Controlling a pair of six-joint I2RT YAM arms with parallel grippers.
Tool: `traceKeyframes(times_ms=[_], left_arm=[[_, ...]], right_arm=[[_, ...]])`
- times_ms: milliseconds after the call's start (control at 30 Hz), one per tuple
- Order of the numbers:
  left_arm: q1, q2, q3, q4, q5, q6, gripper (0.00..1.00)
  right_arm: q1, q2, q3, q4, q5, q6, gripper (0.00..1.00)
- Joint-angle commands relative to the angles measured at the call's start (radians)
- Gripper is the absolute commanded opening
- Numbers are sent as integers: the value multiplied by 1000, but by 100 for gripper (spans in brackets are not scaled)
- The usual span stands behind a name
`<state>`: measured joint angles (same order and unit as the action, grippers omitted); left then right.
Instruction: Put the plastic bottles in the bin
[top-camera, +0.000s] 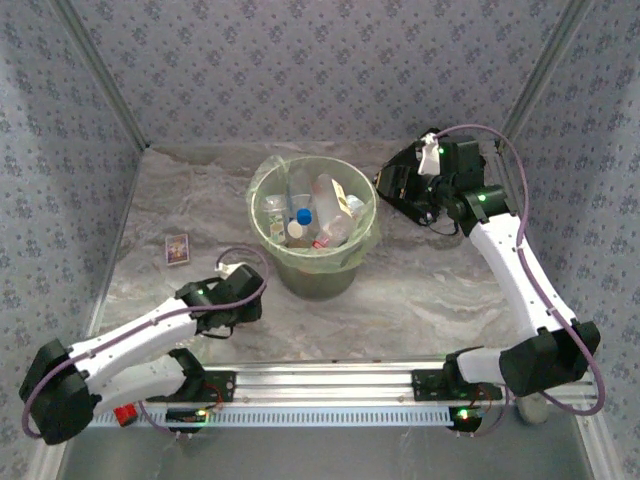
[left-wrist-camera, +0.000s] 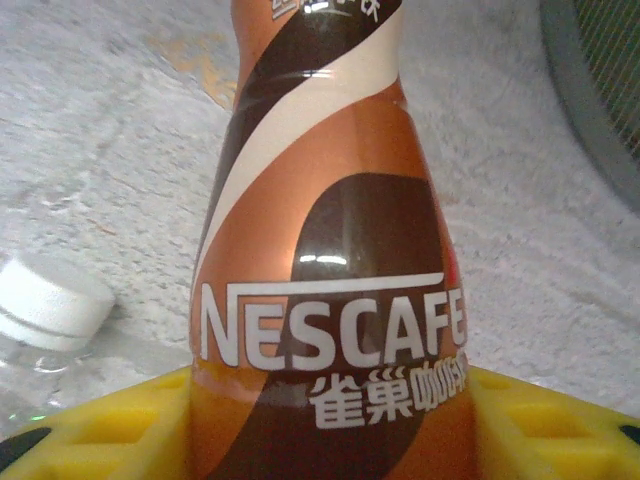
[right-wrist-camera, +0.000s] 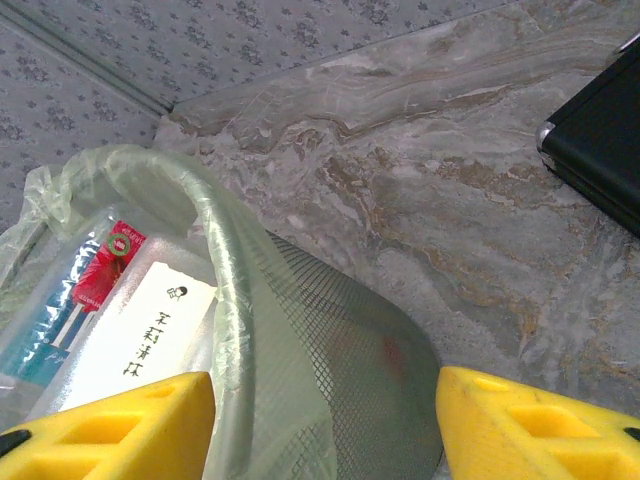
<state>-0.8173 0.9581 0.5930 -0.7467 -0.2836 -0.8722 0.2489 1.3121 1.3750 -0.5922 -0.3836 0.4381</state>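
- Left wrist view: my left gripper (left-wrist-camera: 330, 380) is pinching the Nescafe bottle (left-wrist-camera: 330, 250), yellow pads (left-wrist-camera: 120, 430) tight on both sides; a white-capped bottle (left-wrist-camera: 45, 310) lies just beside it
- Right wrist view: my right gripper (right-wrist-camera: 327, 385) is spread wide, holding nothing, above the bin (right-wrist-camera: 215, 235) rim; black box (right-wrist-camera: 600, 140) nearby
- Top view: the bin stands mid-table; several bottles (top-camera: 325, 215) are inside

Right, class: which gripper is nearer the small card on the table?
Left. The left gripper, closed on a Nescafé bottle, sits just right of the card; the right gripper is across the bin, by its far-right rim.
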Motion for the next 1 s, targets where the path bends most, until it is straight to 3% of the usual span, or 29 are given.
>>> traceKeyframes(times_ms=[0,333,500,767,967], left_arm=[[29,-74,65,-80,3,-19,47],[191,-193,319,-221,-21,-22,45],[218,-78,578,-267,-23,111,43],[212,208,995,-309,227,307,42],[186,328,1102,-289,374,312,42]], right_arm=[[0,-20,-7,25,-26,12,62],[0,-12,16,35,-38,17,62],[3,-19,24,33,-37,19,62],[3,-43,22,12,-19,16,62],[3,-54,25,5,-12,19,62]])
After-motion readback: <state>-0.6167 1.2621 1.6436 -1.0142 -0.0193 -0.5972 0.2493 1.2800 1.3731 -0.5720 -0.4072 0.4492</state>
